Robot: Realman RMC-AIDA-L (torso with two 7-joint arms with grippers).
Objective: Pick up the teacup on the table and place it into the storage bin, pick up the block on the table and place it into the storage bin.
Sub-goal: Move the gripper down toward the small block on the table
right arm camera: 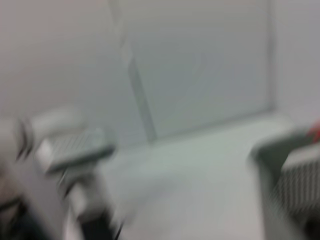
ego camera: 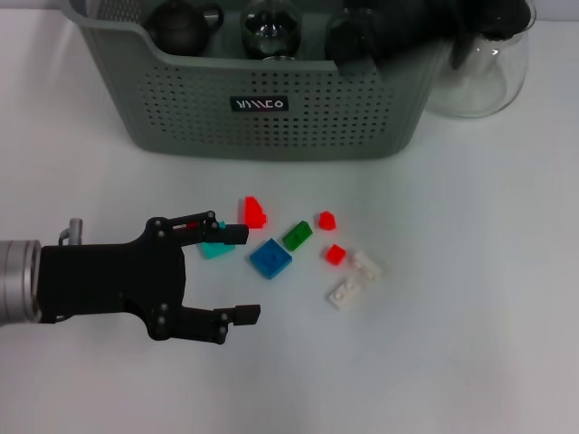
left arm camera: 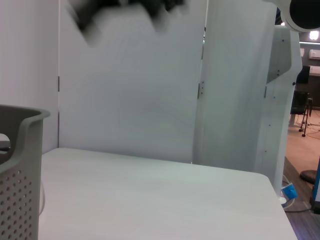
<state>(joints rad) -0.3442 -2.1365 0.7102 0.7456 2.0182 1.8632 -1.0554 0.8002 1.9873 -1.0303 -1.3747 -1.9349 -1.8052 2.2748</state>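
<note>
In the head view, the left gripper (ego camera: 237, 275) is reaching in over the white table (ego camera: 452, 362) with its two black fingers spread wide and holding nothing. The farther fingertip (ego camera: 231, 235) is lying over a teal block (ego camera: 214, 250), while the nearer fingertip (ego camera: 242, 314) is hovering above bare table. Just beyond the fingertips, a blue block (ego camera: 270, 258) is sitting, with a green block (ego camera: 297, 235), red blocks (ego camera: 255, 212) and white blocks (ego camera: 346, 293) scattering farther out from it. Well beyond the fingers, the storage bin (ego camera: 271, 117) is standing at the far edge, carrying dark teaware, with a glass pitcher (ego camera: 484, 77) just beside it. The right gripper is showing as a dark blur over the bin.

In the left wrist view, the bin's perforated wall is filling one edge, and bare table is stretching away toward white panels (left arm camera: 130, 90); the right gripper's blurred black fingers are showing at the top.

The right wrist view is blurring too heavily to tell anything about that gripper.
</note>
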